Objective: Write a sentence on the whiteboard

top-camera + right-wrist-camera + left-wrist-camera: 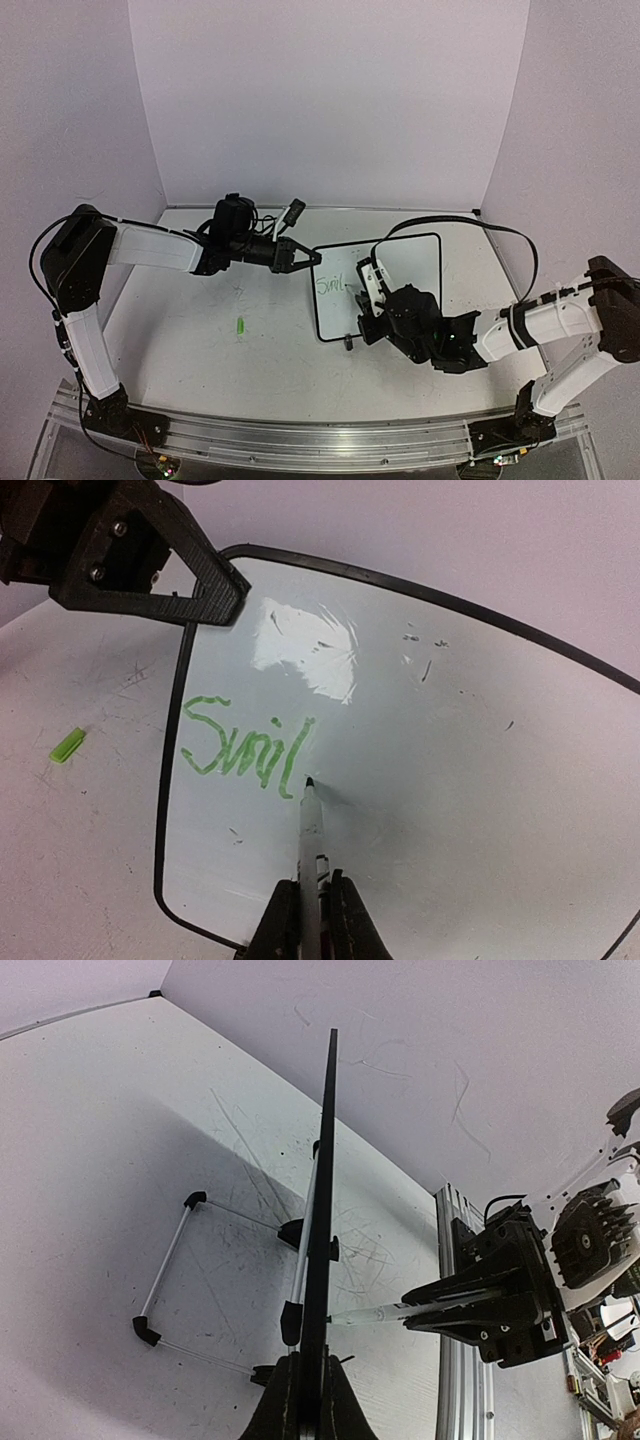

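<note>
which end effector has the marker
The right end effector, shut on the marker; the left end effector clamps the edge of the whiteboard.

Glossy white rectangular whiteboard [450, 780] in a thin black frame — glare on it; scuffed matt white tabletop [80, 860]; ribbed silver metal rail [300, 440].

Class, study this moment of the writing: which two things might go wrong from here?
The left gripper pinches only the edge of the whiteboard, so pressure from the marker may push or twist it. The marker sticks far out of the right gripper; it may tilt or slip, spoiling the green letters.
</note>
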`<state>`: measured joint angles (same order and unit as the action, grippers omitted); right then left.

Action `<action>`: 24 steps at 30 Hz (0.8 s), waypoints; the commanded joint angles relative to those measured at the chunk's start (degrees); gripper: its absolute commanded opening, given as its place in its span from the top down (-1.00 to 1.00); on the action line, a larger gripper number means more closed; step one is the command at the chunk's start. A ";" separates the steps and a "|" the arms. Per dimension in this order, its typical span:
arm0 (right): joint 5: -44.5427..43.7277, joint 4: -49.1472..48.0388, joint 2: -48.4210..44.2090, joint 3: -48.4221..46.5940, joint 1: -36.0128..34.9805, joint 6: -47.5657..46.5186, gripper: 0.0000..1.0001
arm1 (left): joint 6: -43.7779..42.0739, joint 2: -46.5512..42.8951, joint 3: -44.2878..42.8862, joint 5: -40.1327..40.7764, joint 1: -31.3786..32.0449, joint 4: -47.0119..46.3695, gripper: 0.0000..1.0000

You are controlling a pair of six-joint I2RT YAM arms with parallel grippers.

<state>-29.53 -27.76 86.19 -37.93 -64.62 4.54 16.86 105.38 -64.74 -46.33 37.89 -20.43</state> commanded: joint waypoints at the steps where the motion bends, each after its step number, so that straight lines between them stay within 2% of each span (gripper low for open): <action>1: -3.04 1.13 0.19 -1.65 0.26 0.89 1.00 | 0.01 -2.10 0.29 -0.72 0.60 1.40 1.00; 24: -4.45 -0.47 1.05 -2.88 1.14 1.17 1.00 | 0.01 -2.38 0.40 -0.72 0.61 1.44 1.00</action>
<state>-31.71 -26.95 86.21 -38.40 -64.51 5.39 16.88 105.38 -64.73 -46.28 37.89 -20.40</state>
